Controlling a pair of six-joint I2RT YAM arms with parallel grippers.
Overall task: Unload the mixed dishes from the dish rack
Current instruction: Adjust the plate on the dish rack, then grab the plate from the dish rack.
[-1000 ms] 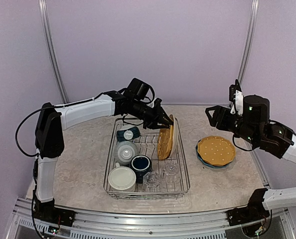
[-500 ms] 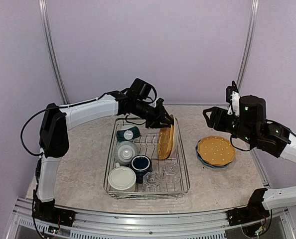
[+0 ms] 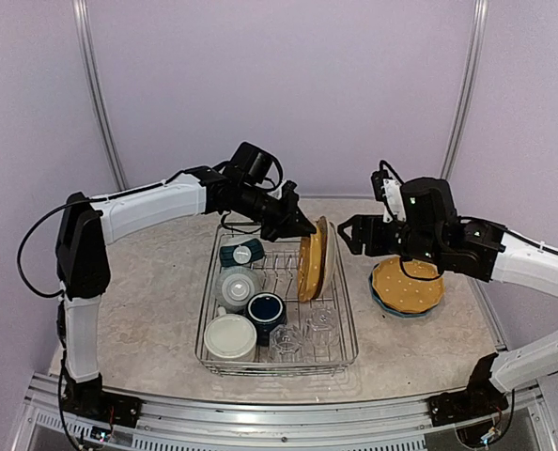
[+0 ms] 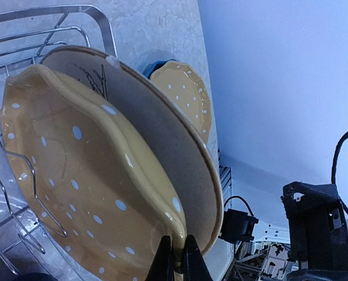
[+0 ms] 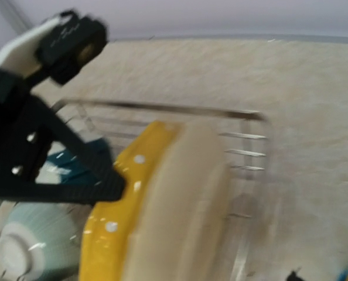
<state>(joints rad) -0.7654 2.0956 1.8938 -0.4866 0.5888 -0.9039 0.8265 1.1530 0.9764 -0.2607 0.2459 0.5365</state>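
Observation:
The dish rack (image 3: pixel 347 324) holds a yellow dotted plate (image 3: pixel 309 268) standing on edge, with a cream floral plate (image 3: pixel 325 256) right behind it. My left gripper (image 3: pixel 305 228) is shut on the yellow plate's top rim. In the left wrist view the fingertips (image 4: pixel 178 254) pinch that rim (image 4: pixel 74 193), and the cream plate (image 4: pixel 162 134) leans behind. My right gripper (image 3: pixel 348 236) hovers just right of the cream plate, jaws apart and empty. Its own fingers do not show in the blurred right wrist view, which faces the cream plate (image 5: pixel 186 205) and the yellow one (image 5: pixel 112 222).
Also in the rack are a teal bowl (image 3: pixel 241 253), a pale bowl (image 3: pixel 237 282), a navy mug (image 3: pixel 265 308), a cream dish (image 3: pixel 230 336) and two glass tumblers (image 3: pixel 286 340) (image 3: pixel 321 322). On the table to the right, another yellow dotted plate (image 3: pixel 408 285) lies on a blue plate (image 3: pixel 390 309).
My left gripper has closed onto the yellow plate's rim. The right arm has swung left from over the stacked plates to beside the rack.

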